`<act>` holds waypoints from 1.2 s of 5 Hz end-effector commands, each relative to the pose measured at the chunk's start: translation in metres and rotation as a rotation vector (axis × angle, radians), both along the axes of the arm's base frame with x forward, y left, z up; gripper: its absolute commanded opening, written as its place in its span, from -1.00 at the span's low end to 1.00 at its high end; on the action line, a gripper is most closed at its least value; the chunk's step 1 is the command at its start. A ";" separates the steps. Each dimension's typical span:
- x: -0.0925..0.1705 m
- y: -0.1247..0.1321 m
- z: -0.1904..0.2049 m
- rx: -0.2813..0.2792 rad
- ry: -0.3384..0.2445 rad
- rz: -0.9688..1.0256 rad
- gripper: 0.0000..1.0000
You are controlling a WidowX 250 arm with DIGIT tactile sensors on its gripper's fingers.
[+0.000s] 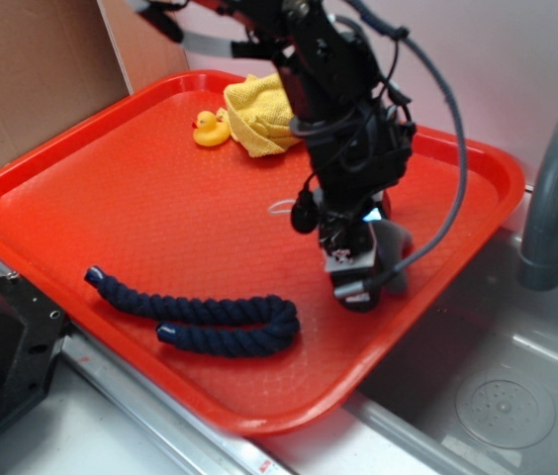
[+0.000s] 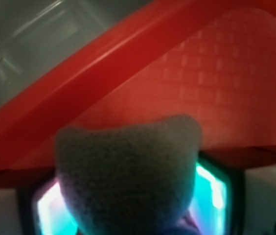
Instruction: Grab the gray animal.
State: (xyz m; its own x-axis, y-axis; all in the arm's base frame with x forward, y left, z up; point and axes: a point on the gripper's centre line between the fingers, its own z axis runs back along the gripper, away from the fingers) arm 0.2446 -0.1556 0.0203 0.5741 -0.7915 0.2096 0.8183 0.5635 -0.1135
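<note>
Exterior view bright, even, soft shadows on the red tray (image 1: 111, 188); wrist view dim, blurred, cyan glow at bottom.

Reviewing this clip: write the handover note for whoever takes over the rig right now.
End effector: down at the red tray's right side, closed around the gray animal; the wrist view shows gray plush filling the space between the fingers.
Elsewhere on the tray: yellow duck and yellow cloth at the back, blue rope at the front.
Done: grasp appears made.
Left: lift and confirm it holds.

No readable text or labels
</note>
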 end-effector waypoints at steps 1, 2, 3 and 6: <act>-0.023 0.031 0.077 0.122 -0.029 0.338 -1.00; -0.041 0.060 0.127 0.190 -0.051 0.590 -1.00; -0.053 0.084 0.159 0.157 -0.011 0.839 -1.00; -0.045 0.154 0.151 0.109 0.069 1.112 -1.00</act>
State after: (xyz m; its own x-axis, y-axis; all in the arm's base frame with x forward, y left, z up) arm 0.2008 0.0137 0.1588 0.9859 0.1531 0.0669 -0.1504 0.9876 -0.0438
